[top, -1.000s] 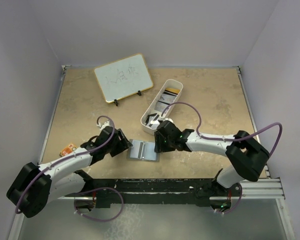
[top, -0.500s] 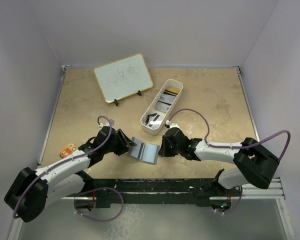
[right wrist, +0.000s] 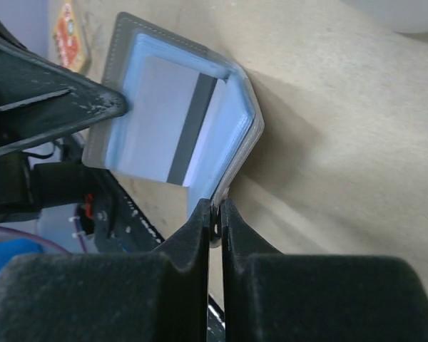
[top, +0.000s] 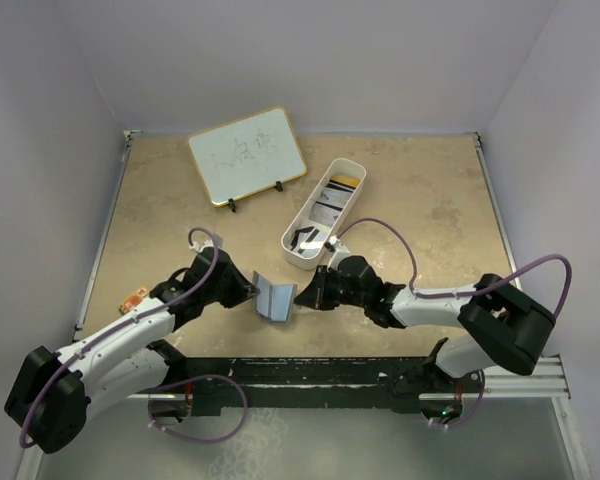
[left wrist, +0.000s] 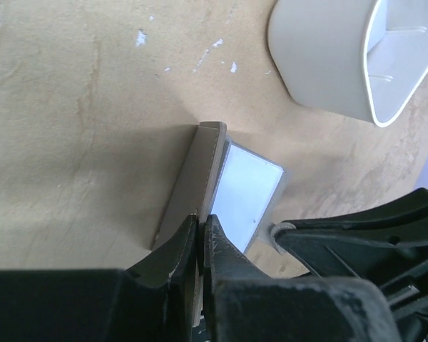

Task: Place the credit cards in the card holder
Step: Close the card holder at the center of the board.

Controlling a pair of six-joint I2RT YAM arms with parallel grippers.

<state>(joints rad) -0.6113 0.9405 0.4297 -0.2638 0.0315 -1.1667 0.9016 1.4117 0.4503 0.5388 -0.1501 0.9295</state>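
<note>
The card holder [top: 275, 297], dark grey outside and light blue inside, stands half folded in a V near the table's front middle. My left gripper [top: 252, 292] is shut on its left flap [left wrist: 192, 178], pinching the flap's edge. On the other flap's edge, by the snap, my right gripper [right wrist: 215, 206] is also shut. In the right wrist view, a white-grey card [right wrist: 171, 128] with a dark stripe lies against the blue lining. More credit cards [top: 325, 205], yellow, white and black, lie in the white tray [top: 365, 180] behind.
A small whiteboard [top: 247, 155] on a stand leans at the back left. An orange patterned little board [top: 135, 299] lies near the left edge. The tray's rounded end [left wrist: 321, 64] is close behind the card holder. A dark rail runs along the table's front.
Both grippers have shut on the card holder's flaps. The holder has gone from lying open and flat to standing in a V, and has shifted slightly left with both arms.
</note>
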